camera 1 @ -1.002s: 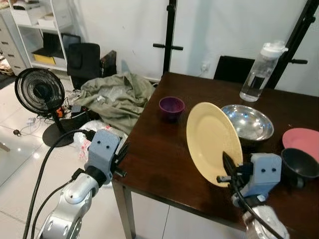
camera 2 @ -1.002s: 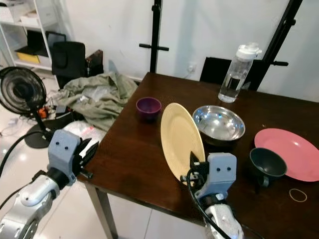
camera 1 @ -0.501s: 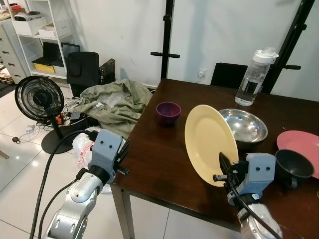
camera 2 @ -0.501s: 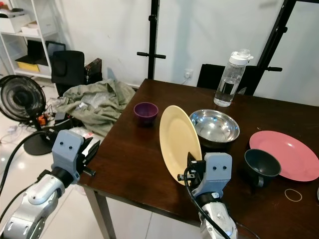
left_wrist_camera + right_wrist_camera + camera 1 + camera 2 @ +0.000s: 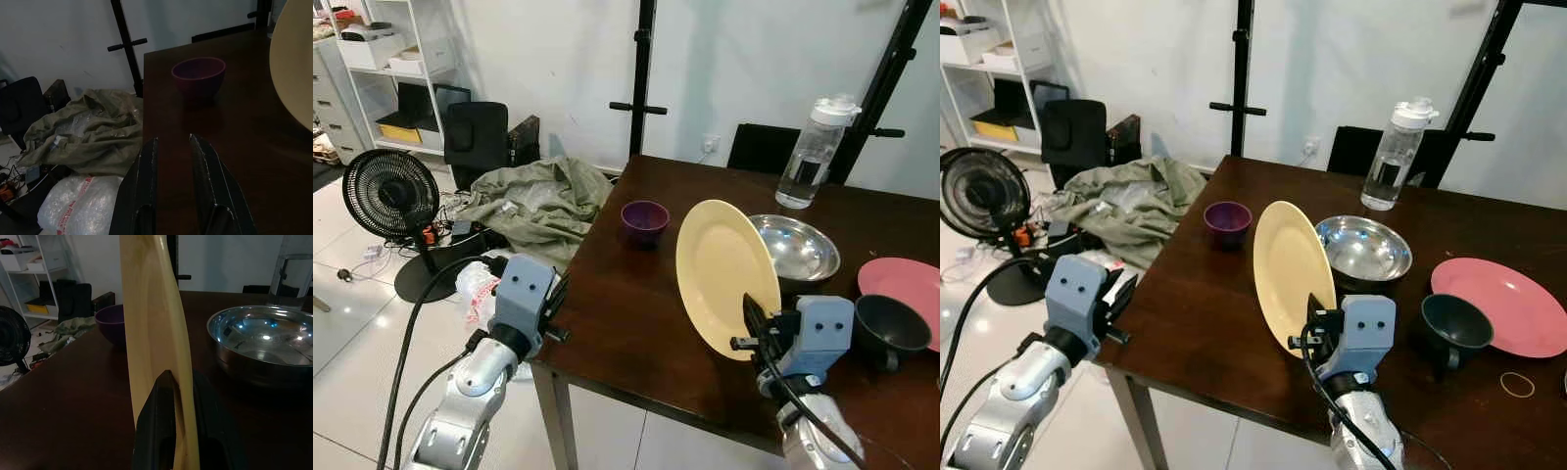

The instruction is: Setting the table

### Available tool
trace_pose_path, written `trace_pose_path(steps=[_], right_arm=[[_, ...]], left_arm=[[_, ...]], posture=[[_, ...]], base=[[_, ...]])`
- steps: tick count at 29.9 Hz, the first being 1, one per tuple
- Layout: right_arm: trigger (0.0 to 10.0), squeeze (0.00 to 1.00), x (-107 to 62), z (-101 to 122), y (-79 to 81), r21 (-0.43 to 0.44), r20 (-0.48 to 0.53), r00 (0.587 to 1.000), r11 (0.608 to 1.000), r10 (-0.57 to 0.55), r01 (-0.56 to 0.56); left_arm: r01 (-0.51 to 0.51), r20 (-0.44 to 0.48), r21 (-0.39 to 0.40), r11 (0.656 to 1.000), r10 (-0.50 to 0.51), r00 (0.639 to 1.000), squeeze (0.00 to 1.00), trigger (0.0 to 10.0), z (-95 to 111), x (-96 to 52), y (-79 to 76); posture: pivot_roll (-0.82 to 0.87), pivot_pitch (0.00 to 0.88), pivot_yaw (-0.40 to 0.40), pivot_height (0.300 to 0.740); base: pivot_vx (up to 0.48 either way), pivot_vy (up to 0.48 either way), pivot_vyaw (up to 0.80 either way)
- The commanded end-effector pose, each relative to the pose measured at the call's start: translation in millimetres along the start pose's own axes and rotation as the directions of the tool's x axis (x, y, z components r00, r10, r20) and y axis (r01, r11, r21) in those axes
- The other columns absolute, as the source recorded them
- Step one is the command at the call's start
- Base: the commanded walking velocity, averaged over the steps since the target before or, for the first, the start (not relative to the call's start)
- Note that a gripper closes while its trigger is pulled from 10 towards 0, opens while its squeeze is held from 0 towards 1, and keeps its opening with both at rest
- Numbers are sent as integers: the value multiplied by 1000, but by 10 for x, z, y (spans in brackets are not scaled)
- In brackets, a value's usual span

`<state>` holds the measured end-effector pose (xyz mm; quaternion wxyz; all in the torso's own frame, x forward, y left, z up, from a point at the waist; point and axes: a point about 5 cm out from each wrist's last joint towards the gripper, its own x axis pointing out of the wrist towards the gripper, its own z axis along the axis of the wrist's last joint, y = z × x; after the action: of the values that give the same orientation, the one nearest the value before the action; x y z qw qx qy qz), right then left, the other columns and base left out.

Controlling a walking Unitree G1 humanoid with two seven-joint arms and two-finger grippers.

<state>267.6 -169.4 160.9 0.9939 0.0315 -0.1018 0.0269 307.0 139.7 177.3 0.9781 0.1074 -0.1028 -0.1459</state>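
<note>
Our right end effector (image 5: pixel 1310 315) stays clamped on the round yellow plate (image 5: pixel 1291 272), still upright above the dark wooden table (image 5: pixel 1205 323); placing remains, left end effector (image 5: pixel 172 147) slightly apart.

Both arms are silver, built of rounded metallic segments with dark joints between them. Each wrist carries a boxy pale blue-grey housing with two small dark round marks on its face (screws or holes, too small to tell). The left tool (image 5: pixel 555 299) and the right tool (image 5: pixel 751 318) each end in two long, flat black fingers (image 5: pixel 146 186) tapering toward the tips. A thick black cable loops from the left forearm, and thinner black cables run along the right wrist.
</note>
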Motion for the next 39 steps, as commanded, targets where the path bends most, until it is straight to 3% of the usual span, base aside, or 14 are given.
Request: trace_pose_path(steps=[1,10,39], right_arm=[[10000,0,4,-2,-10,13,9,1000,1000,-5,5],[10000,0,4,-14,-6,11,6,1000,1000,-1,1],[10000,0,-17,-36,-1,19,0,1000,1000,-1,1]], left_arm=[[-15,-13,7,1000,15,1000,0,10000,-40,-13,25],[-14,-11,7,1000,14,1000,0,10000,-44,-9,30],[-12,-14,5,1000,12,1000,0,10000,-46,-8,36]], posture=[[39,27,63,740],[39,24,64,740],[39,27,67,740]], base=[[0,0,0],[-80,0,0],[-302,0,0]])
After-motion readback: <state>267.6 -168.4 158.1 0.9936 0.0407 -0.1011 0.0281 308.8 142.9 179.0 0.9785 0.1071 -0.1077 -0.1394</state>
